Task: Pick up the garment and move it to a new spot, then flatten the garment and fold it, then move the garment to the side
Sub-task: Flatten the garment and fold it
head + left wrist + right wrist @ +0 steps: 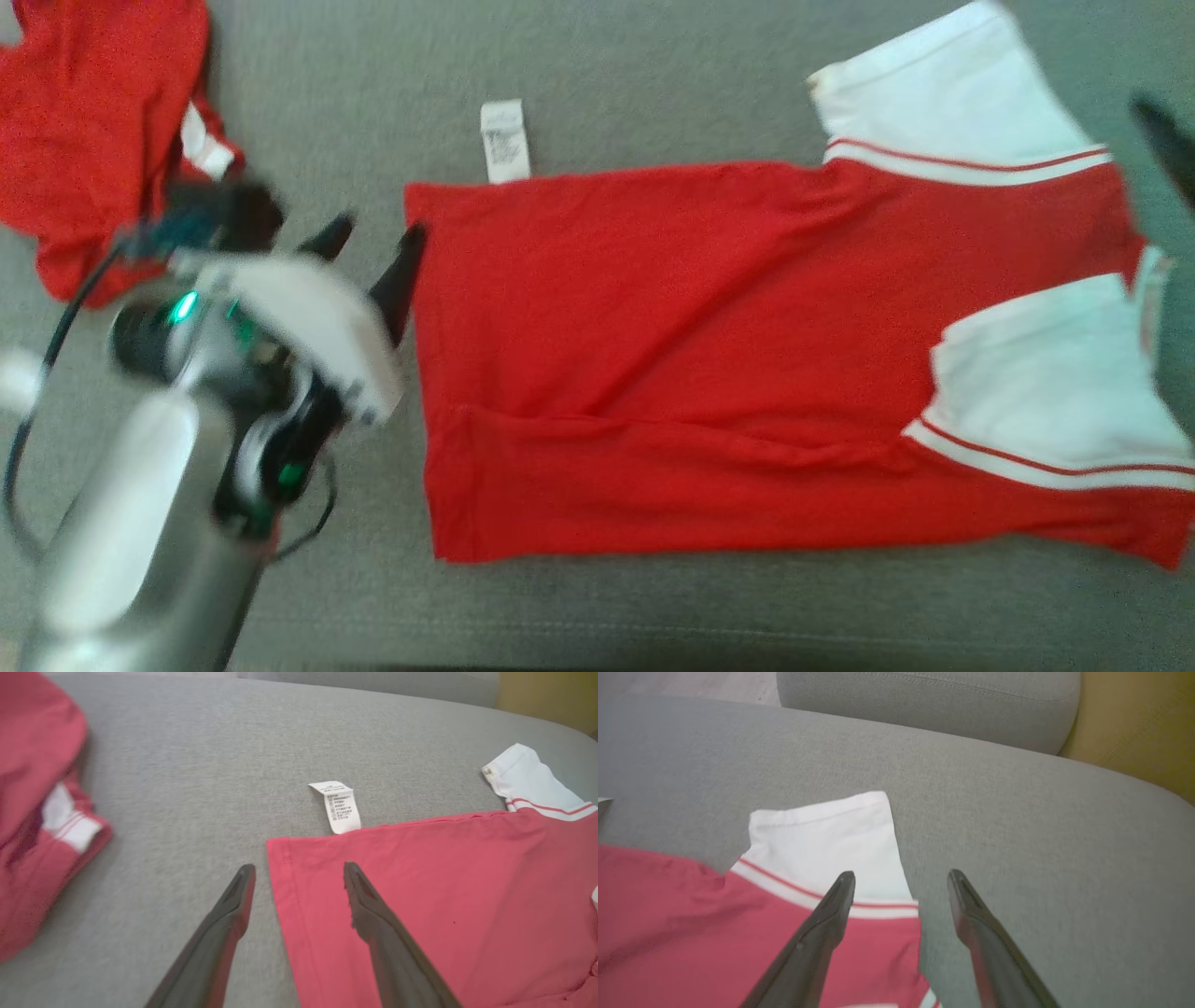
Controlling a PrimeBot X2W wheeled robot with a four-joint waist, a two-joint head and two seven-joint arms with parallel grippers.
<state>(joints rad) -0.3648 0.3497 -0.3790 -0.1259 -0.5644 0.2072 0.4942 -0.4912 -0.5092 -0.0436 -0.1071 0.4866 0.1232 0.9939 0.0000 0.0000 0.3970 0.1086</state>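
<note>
The left tool [378, 229] sits at nine o'clock in the head view. Its two dark fingers are spread apart and aimed toward two o'clock, and its pale forearm [121, 523] rises from seven o'clock. The right tool [901, 874] likewise stands wide, with nothing gripped and its fingers pointing to twelve.

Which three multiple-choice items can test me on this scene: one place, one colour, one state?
1. Where is the label? A on the cushion, by the flat shirt's edge; B under the shirt; C on the floor.
2. What colour are its sleeves? A blue; B white; C black.
3. How is the left gripper? A shut on the shirt; B shut on the label; C open.
Key: 1 A, it lies on grey fabric beside the hem; 2 B, both are white; 3 C, its fingers stand apart.
</note>
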